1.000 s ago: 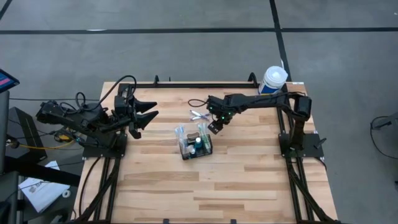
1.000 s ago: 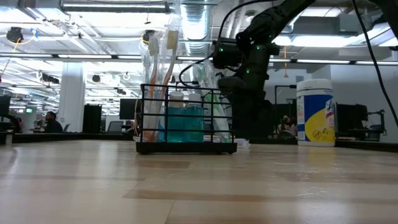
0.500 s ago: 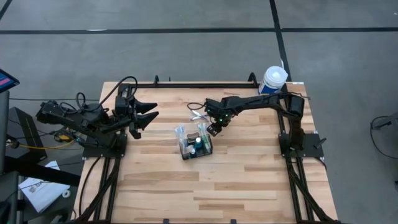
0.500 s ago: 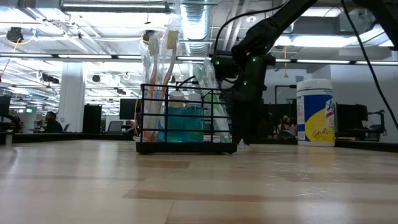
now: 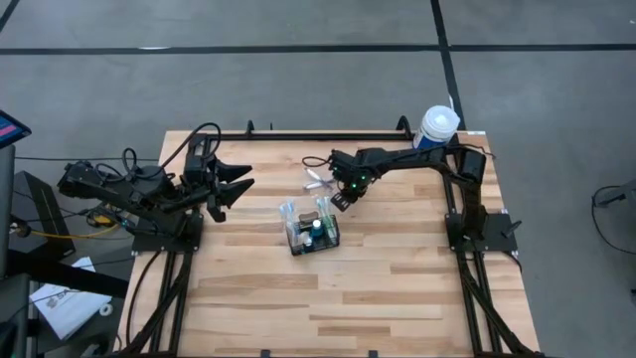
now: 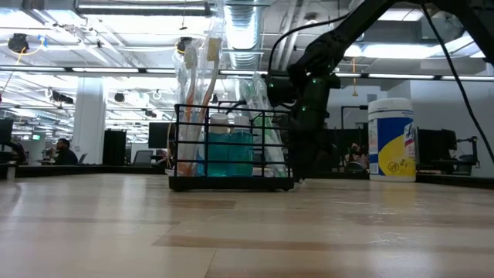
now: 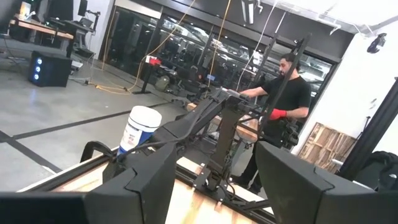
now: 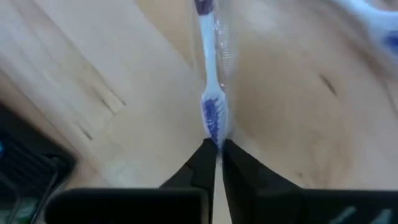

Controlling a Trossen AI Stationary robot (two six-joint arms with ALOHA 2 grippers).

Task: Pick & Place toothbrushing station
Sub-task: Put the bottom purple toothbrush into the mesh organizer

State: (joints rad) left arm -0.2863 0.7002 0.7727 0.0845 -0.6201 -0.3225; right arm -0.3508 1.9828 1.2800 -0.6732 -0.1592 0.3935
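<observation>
The toothbrushing station (image 5: 313,231) is a black wire basket standing on its base mid-table, with toothbrushes and a blue bottle upright in it (image 6: 230,147). Just beyond it a white toothbrush with a blue-purple end (image 8: 210,74) lies flat on the wood, beside other loose ones (image 5: 316,182). My right gripper (image 5: 339,202) (image 8: 215,155) points steeply down at it and is shut on it. My left gripper (image 5: 235,180) hovers open over the table's left side, holding nothing. My right gripper pinches the toothbrush's blue-purple end (image 8: 212,127) between its two fingertips (image 8: 202,158). The fingers come from above, pointing steeply down, one on each side of that end. The toothbrush lies flat on the table, stretching away from the fingers.
A white-and-yellow wipes tub (image 5: 437,127) (image 6: 391,139) stands at the far right corner. The basket's wire wall (image 8: 25,168) is close beside my right gripper. Bare wood (image 5: 328,298) lies toward the near edge. A person (image 7: 283,93) stands beyond the table.
My right gripper has sunk toward the table behind the basket, edged slightly toward the far edge, and its fingers have drawn together on the toothbrush. The basket and my left arm have kept still.
</observation>
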